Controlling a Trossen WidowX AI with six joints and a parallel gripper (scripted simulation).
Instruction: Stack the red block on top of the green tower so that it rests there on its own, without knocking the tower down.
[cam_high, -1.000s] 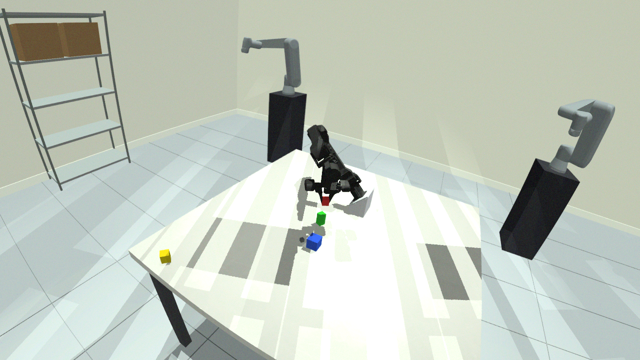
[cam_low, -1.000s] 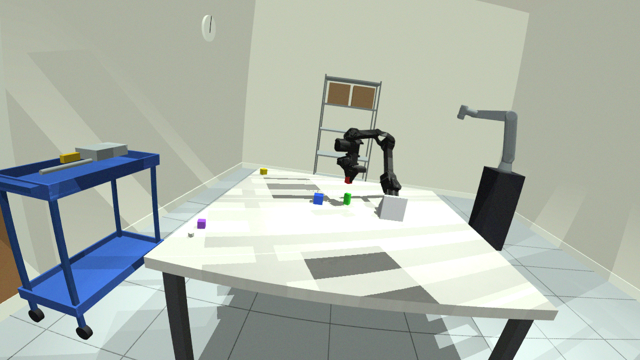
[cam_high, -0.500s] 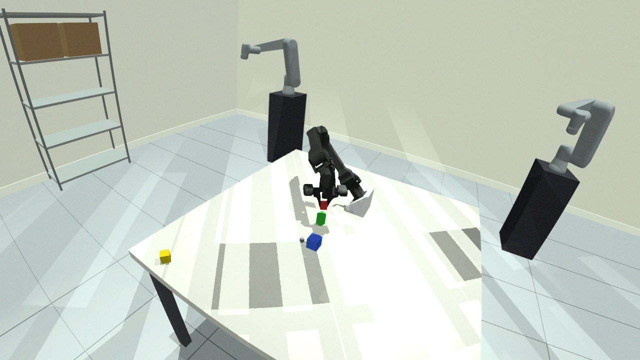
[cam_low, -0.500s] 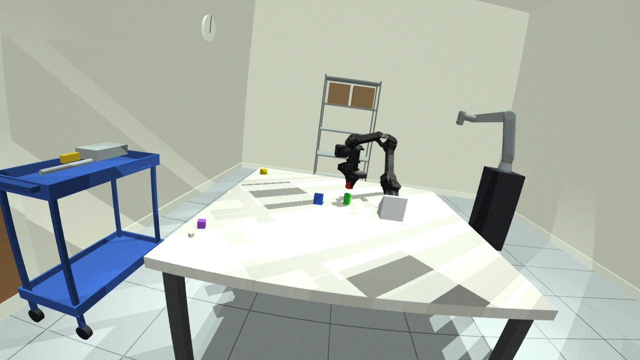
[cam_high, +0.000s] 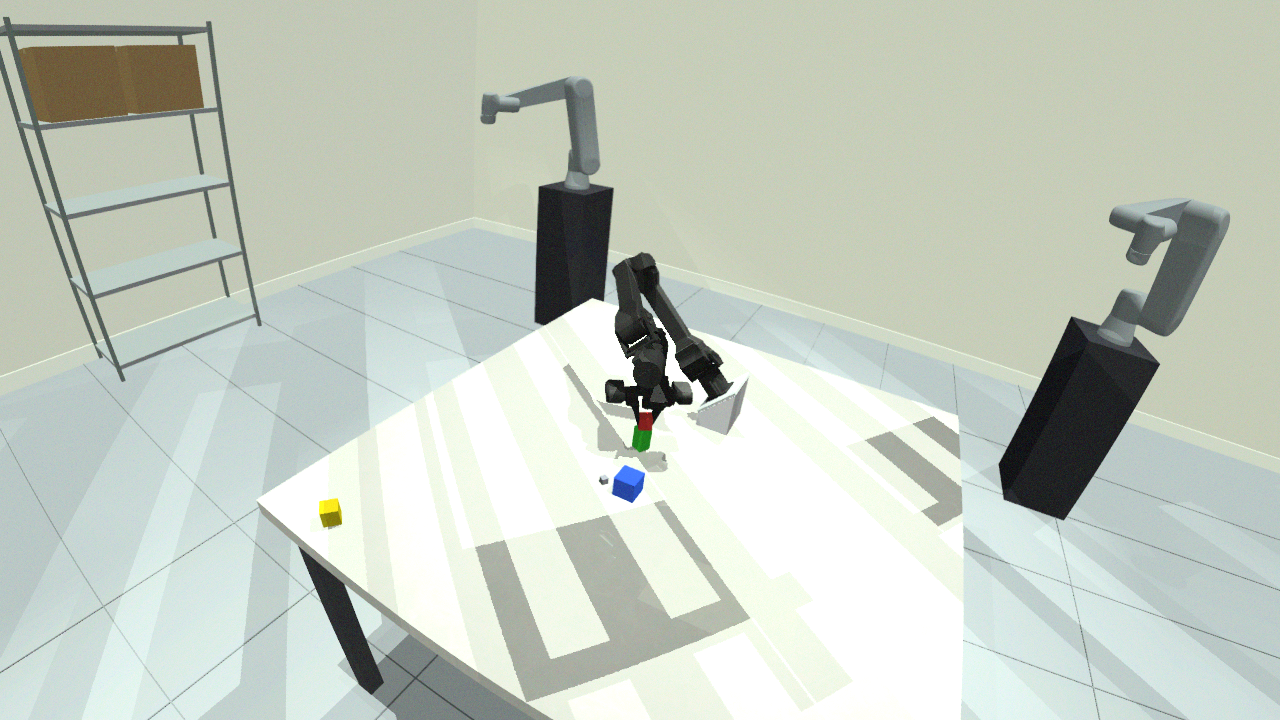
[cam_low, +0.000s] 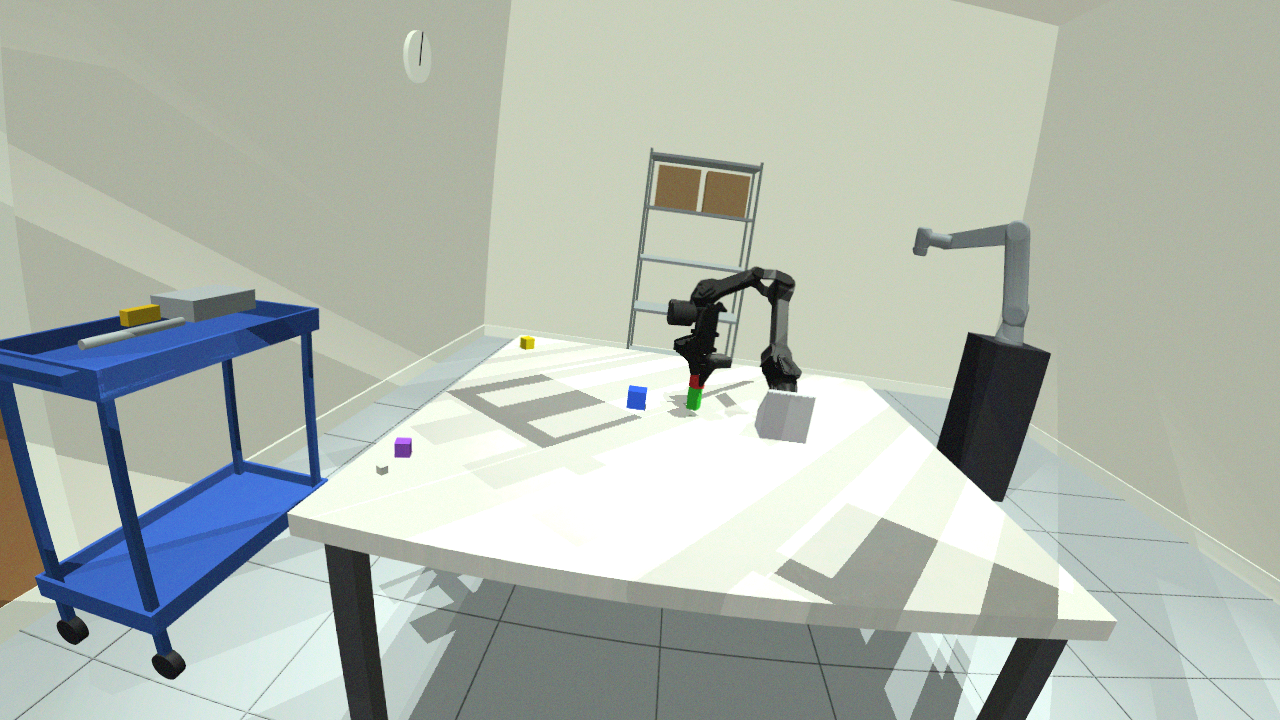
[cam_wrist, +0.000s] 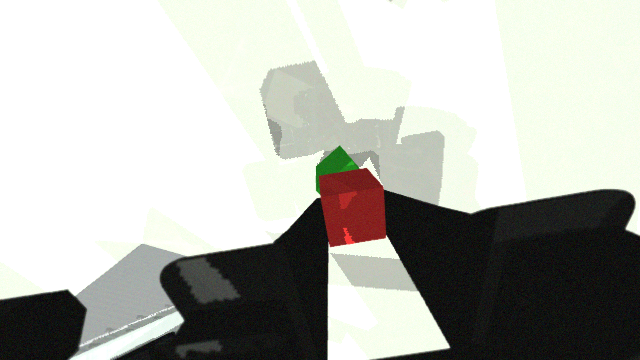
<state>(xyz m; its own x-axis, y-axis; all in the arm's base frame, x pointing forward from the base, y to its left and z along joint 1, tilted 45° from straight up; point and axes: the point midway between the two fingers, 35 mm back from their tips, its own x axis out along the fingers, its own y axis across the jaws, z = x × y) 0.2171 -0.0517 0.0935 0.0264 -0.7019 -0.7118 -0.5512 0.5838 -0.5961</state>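
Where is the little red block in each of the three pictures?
Top: red block at table centre, in the gripper, right above the green tower.
Exterior: red block mid-table, directly over the green tower.
Wrist: red block centre, between black fingers, green behind.
Shared landmark: the green tower.

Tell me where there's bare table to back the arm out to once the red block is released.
Crowded: the gripper, shut on the red block, sits over the green tower, with the blue cube just in front and the white block beside. Bare: the stretch between blue cube and yellow cube, and the near half of the table.
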